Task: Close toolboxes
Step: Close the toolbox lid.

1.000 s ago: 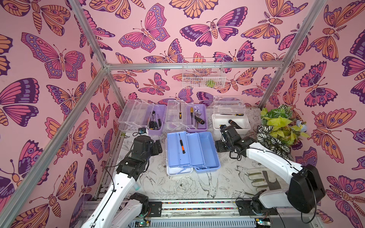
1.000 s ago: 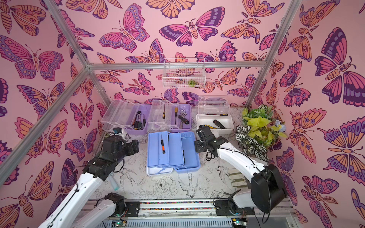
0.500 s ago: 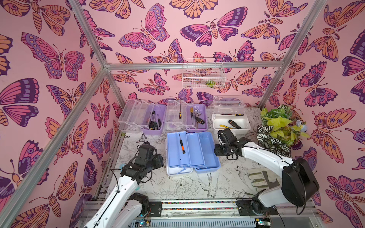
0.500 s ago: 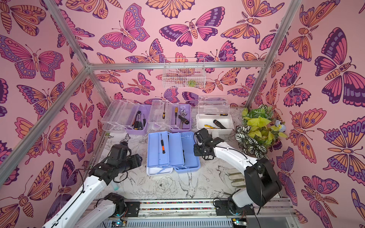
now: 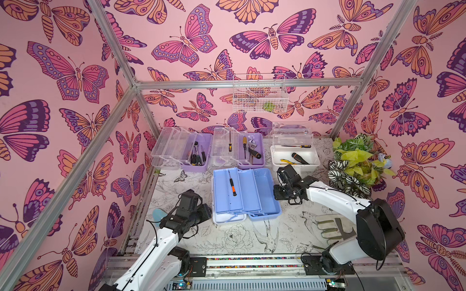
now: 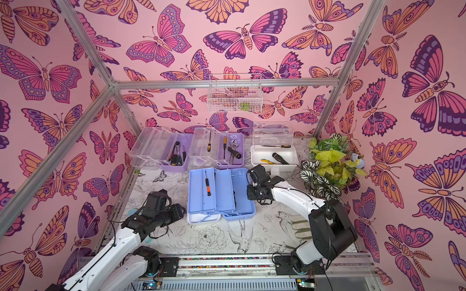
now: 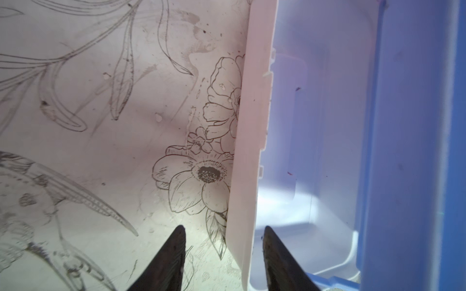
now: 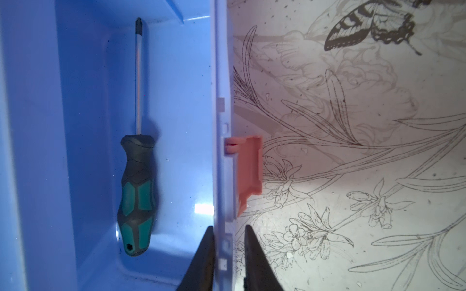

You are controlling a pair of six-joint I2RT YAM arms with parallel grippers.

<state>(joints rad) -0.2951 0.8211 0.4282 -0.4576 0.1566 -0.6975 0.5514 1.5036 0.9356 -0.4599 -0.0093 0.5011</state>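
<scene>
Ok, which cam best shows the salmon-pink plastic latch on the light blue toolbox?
Right wrist: the salmon-pink plastic latch sits mid-frame, sharp, on the wall of the light blue toolbox, ahead of the right gripper. In both top views I can't make it out. Left wrist: not in frame.

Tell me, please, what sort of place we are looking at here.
Probably a robot test cell: an aluminium frame with butterfly-print walls encloses the table, left arm and right arm sit on a front rail, and the light blue toolbox lies open between them.

Four toolboxes (image 5: 208,141) (image 5: 252,163) (image 5: 310,156) (image 5: 262,191), two robot arms (image 5: 161,241) (image 5: 332,199), one wire basket (image 5: 259,100), one potted plant (image 5: 358,161)
</scene>
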